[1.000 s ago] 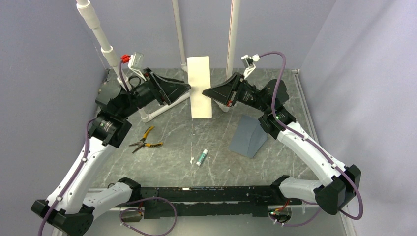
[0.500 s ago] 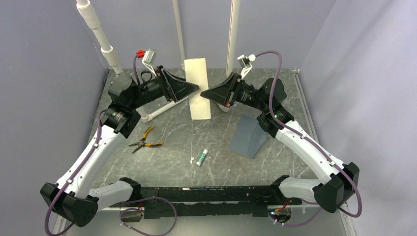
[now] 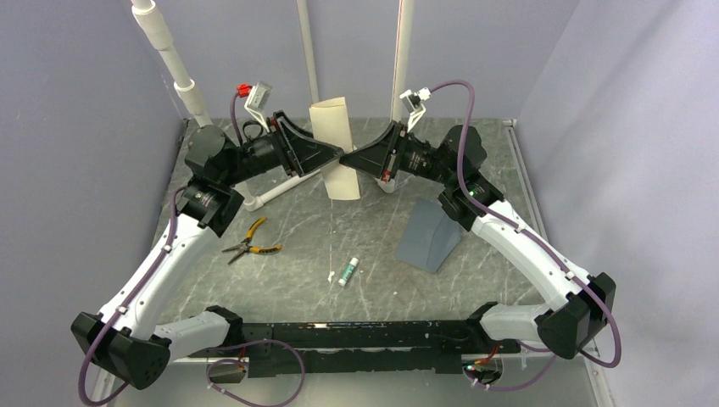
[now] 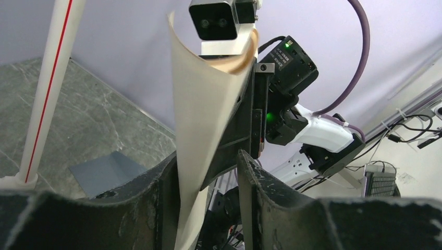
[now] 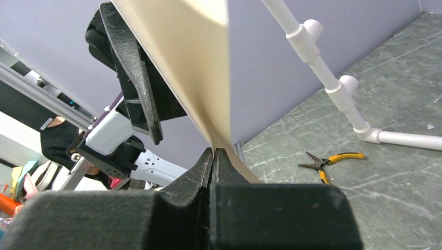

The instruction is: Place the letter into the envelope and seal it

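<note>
The letter (image 3: pixel 333 142) hangs upright in the air at the back centre, its plain cream side showing and its top curled. My right gripper (image 3: pixel 351 161) is shut on its right edge; in the right wrist view the sheet (image 5: pixel 193 57) rises from the closed fingertips (image 5: pixel 213 151). My left gripper (image 3: pixel 337 153) is open with the sheet's other edge (image 4: pixel 200 104) between its fingers, lying against the left finger (image 4: pixel 167 177). The slate blue-grey envelope (image 3: pixel 431 233) lies on the table under the right arm, its flap raised, and shows in the left wrist view (image 4: pixel 104 172).
Yellow-handled pliers (image 3: pixel 252 242) lie at the left of the table and show in the right wrist view (image 5: pixel 328 159). A glue stick (image 3: pixel 348 271) lies at centre front. A white PVC pipe frame (image 3: pixel 280 188) runs behind the left gripper. Grey walls close off the back.
My left gripper has swung right until its open fingers straddle the letter's edge. The right gripper has shifted a little left, and the flat sheet has bowed and curled at the top.
</note>
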`<state>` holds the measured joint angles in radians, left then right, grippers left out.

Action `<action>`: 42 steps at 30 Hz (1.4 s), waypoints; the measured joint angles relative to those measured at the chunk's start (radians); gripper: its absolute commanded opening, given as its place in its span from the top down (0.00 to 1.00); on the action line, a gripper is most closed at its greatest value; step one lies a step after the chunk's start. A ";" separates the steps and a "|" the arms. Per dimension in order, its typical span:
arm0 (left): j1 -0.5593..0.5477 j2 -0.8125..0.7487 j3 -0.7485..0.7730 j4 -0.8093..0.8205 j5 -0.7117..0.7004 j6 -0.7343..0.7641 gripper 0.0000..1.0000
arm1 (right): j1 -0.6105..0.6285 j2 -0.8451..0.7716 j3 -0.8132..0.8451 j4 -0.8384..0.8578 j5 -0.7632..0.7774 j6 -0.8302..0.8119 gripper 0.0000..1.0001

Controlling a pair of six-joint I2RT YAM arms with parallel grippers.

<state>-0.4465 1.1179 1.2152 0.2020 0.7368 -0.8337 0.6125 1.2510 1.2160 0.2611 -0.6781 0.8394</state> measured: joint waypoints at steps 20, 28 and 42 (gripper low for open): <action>0.000 -0.024 0.000 -0.078 -0.078 0.040 0.76 | 0.006 -0.032 -0.013 -0.029 0.071 -0.006 1.00; 0.000 -0.023 0.000 -0.093 -0.079 0.056 0.76 | 0.006 -0.032 -0.013 -0.029 0.066 -0.002 1.00; 0.000 0.006 0.000 -0.112 -0.045 0.089 0.97 | 0.005 -0.032 -0.013 -0.061 0.050 -0.002 1.00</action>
<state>-0.4465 1.1244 1.2156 0.0902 0.6922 -0.7448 0.6178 1.2194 1.2034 0.1997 -0.6277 0.8375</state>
